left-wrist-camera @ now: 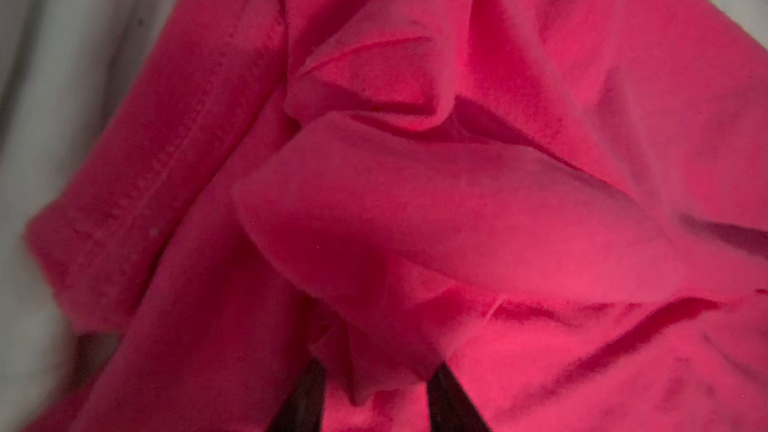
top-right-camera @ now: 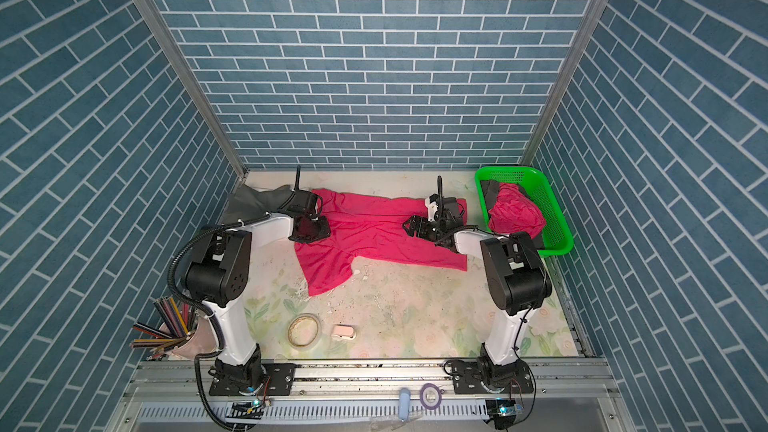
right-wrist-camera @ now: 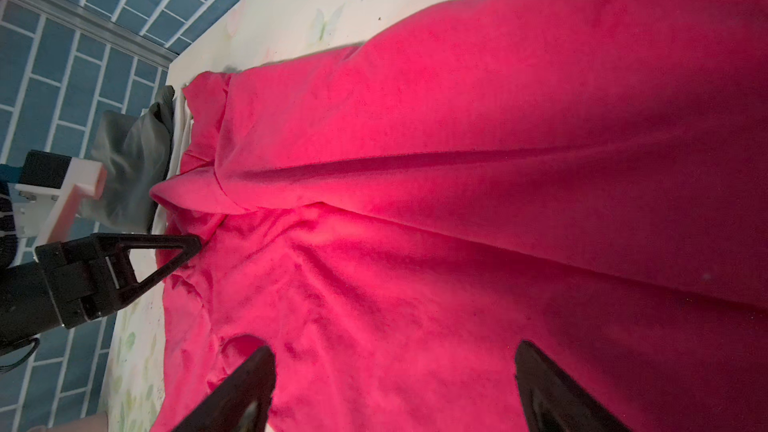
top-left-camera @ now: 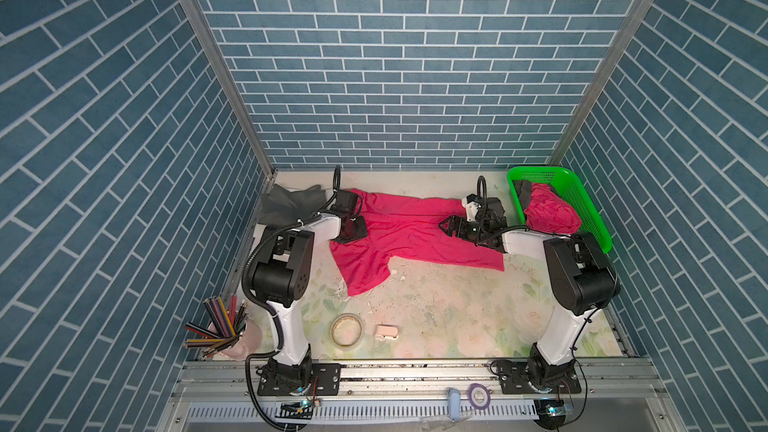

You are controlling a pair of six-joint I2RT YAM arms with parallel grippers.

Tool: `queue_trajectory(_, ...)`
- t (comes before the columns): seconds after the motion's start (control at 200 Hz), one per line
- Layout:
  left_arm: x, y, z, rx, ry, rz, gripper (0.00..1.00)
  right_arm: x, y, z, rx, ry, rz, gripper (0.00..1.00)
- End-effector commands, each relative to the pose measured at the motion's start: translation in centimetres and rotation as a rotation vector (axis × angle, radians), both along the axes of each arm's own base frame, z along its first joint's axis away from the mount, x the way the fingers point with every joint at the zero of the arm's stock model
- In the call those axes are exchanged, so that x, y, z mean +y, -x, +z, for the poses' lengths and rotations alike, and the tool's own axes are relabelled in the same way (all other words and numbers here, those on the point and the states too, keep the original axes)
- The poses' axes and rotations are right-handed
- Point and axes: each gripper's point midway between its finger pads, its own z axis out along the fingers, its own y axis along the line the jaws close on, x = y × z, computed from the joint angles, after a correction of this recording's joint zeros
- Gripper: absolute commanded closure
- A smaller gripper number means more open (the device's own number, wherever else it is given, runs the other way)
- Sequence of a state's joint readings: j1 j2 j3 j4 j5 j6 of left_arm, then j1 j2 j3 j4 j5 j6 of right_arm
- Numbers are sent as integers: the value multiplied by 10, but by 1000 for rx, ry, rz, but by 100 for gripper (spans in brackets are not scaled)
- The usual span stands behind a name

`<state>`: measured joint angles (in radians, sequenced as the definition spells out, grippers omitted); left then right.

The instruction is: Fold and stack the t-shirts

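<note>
A bright pink t-shirt (top-left-camera: 415, 238) (top-right-camera: 382, 230) lies spread and creased across the back of the table in both top views. My left gripper (top-left-camera: 353, 229) (left-wrist-camera: 376, 392) is down on its left part, its jaws narrowed on a raised fold of the pink cloth. One of its fingers (right-wrist-camera: 166, 251) touches the shirt's edge in the right wrist view. My right gripper (top-left-camera: 448, 226) (right-wrist-camera: 395, 367) hovers over the shirt's right part, open, with nothing between its fingers. A grey t-shirt (top-left-camera: 291, 201) (right-wrist-camera: 133, 160) lies crumpled at the back left. Another pink t-shirt (top-left-camera: 550, 211) and a dark one (top-left-camera: 521, 191) sit in the basket.
The green mesh basket (top-left-camera: 536, 170) stands at the back right, close to the right arm. A tape roll (top-left-camera: 345, 329) and a small white object (top-left-camera: 386, 332) lie near the front. A cup of coloured pencils (top-left-camera: 224, 326) stands at the front left. Small white crumbs (top-left-camera: 345, 288) are scattered below the shirt.
</note>
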<state>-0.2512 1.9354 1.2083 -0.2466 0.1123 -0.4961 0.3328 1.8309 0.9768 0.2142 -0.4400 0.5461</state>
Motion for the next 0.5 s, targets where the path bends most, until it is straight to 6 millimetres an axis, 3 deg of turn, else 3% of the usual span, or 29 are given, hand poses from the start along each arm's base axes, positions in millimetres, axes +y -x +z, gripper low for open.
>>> queue_trajectory(0.0, 0, -9, 5, -31, -42, 3, 74, 4, 2, 15, -20, -36, 8, 10)
queue_trajectory(0.18, -1, -8, 14, -39, -37, -7, 100, -3, 8, 15, -16, -34, -4, 10)
queue_trajectory(0.495, -9, -2, 29, -47, 6, -36, 100, -6, 9, 20, -13, -46, -12, 11)
